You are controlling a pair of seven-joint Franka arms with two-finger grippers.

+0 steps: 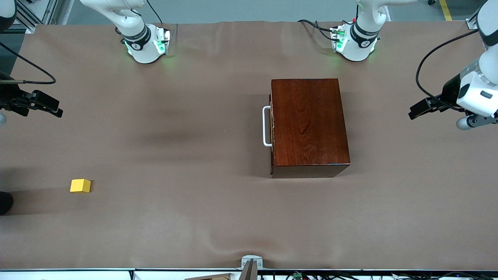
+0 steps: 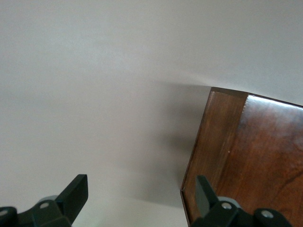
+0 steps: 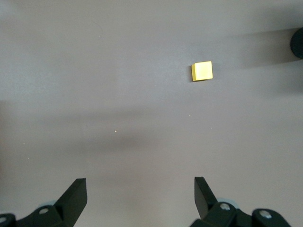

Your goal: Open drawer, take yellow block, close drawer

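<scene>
Drawer (image 1: 272, 126) shut — handle (image 1: 266, 126) faces right arm's end.

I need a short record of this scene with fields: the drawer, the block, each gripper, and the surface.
drawer: shut, flush in the dark wooden box; white handle faces the right arm's end of the table
yellow block: on the table cloth, outside the drawer, toward the right arm's end, nearer the front camera than the box
left gripper: open, empty, over the cloth beside the box
right gripper: open, empty, over the cloth, apart from the block
surface: brown cloth
</scene>
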